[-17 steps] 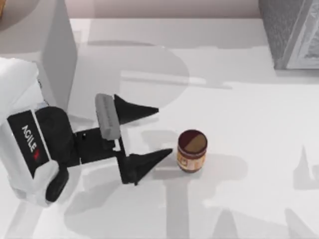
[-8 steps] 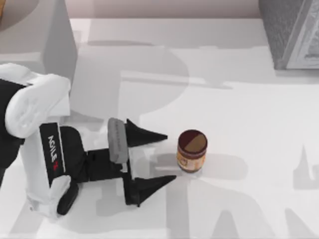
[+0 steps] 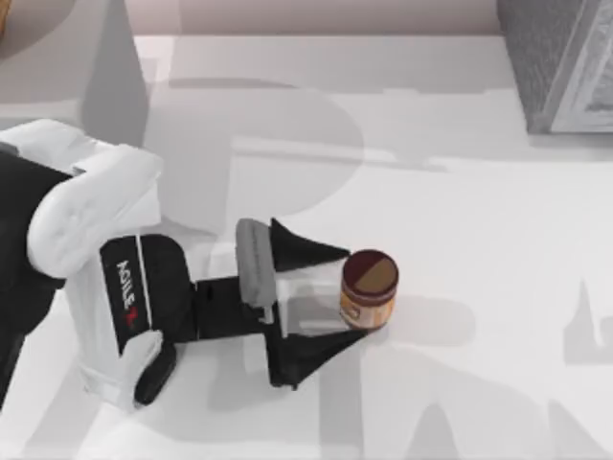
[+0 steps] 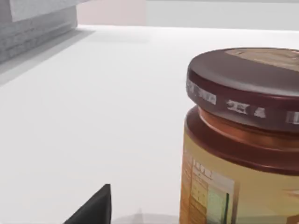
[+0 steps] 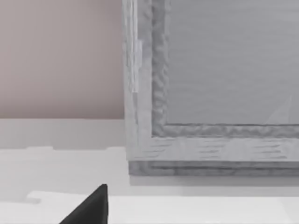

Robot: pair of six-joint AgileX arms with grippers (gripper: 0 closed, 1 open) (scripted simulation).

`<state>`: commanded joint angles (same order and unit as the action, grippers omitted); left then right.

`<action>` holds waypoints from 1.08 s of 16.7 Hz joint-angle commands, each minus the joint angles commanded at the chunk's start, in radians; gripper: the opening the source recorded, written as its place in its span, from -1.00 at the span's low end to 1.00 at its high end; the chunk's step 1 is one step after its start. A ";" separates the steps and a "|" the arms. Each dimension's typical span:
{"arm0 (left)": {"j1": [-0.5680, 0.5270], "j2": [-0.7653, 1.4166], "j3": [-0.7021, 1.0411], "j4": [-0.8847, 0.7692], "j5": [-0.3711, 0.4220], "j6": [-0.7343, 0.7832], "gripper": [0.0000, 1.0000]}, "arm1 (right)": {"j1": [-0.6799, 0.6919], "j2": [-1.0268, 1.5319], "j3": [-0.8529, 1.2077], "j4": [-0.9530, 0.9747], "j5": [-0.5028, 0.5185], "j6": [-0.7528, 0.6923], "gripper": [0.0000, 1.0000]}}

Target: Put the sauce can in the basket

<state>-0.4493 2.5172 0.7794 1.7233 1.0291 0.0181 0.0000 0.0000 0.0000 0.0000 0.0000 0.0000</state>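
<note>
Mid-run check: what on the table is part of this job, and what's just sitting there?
Job:
- sauce can, upright on the table
- basket, top view's far right corner
- left gripper, open, fingertips flanking the can

Not in play:
- right arm's finger, parked by the basket

A white counter is seen (lightly shadowed), bounded behind by a pinkish wall.

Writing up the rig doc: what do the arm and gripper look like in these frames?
The left arm has white rounded shells over black segments, with white AGILEX lettering and a small red mark on a black link. The left gripper has a grey rectangular block at its base and two black, tapering, pointed fingers. The right wrist view catches one black fingertip.
</note>
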 joint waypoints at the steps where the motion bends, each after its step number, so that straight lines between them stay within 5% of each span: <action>1: -0.019 -0.002 0.014 -0.014 -0.020 -0.002 1.00 | 0.000 0.000 0.000 0.000 0.000 0.000 1.00; 11: -0.110 -0.008 0.076 -0.081 -0.111 -0.004 1.00 | 0.000 0.000 0.000 0.000 0.000 0.000 1.00; 18: -0.110 -0.008 0.076 -0.081 -0.111 -0.004 -0.06 | 0.000 0.000 0.000 0.000 0.000 0.000 1.00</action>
<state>-0.5595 2.5088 0.8556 1.6425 0.9181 0.0140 0.0000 0.0000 0.0000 0.0000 0.0000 0.0000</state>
